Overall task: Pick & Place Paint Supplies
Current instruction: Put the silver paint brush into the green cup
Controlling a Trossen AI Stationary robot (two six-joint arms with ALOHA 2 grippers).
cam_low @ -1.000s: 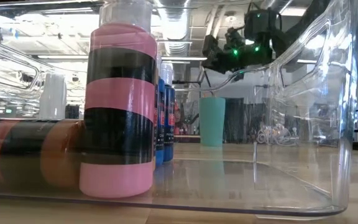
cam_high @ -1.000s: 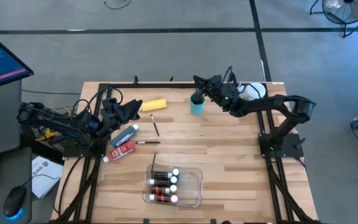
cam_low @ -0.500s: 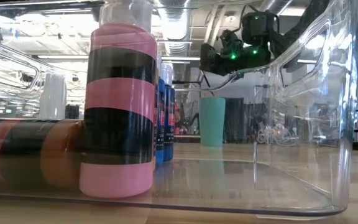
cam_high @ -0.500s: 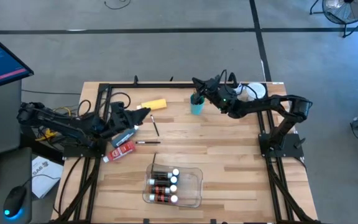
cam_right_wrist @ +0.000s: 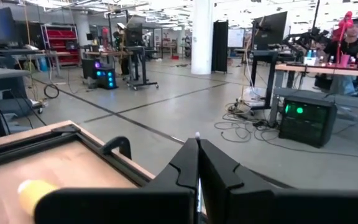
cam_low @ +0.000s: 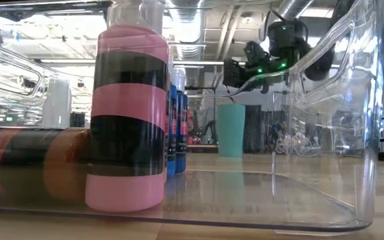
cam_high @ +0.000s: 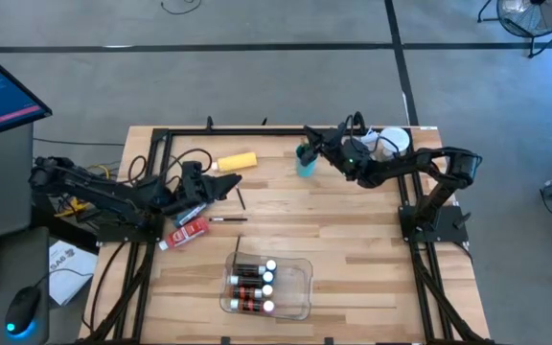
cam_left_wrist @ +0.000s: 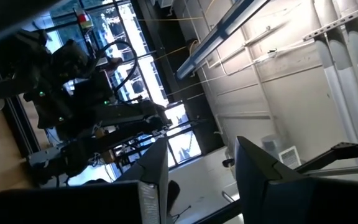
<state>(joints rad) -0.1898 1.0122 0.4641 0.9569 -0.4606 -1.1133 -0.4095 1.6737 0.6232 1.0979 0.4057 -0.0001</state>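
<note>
A yellow bottle [cam_high: 237,161] lies at the table's far left. Below it lie two thin brushes [cam_high: 240,197] [cam_high: 226,219], a red tube [cam_high: 190,231] and a grey-blue tube [cam_high: 193,212], the last partly under my left arm. My left gripper [cam_high: 225,184] hovers open just short of the first brush, nothing between its fingers [cam_left_wrist: 197,146]. My right gripper [cam_high: 308,149] is shut and level above the teal cup [cam_high: 305,165] [cam_low: 231,130]. A pale speck shows at its fingertips [cam_right_wrist: 197,134]; what it is I cannot tell.
A clear tray [cam_high: 300,287] near the front edge holds several white-capped bottles lying side by side [cam_high: 252,285]. In the low view its wall [cam_low: 325,133] and a pink-and-black bottle [cam_low: 127,113] fill the foreground. Bare wood lies between the tray and the cup.
My left gripper has swung toward the table's right edge and come down, from beside the yellow bottle to near the first brush. My right gripper has sunk a little over the teal cup and rolled about its own line. No object on the table has moved but the teal cup, which has shifted slightly to the right.
</note>
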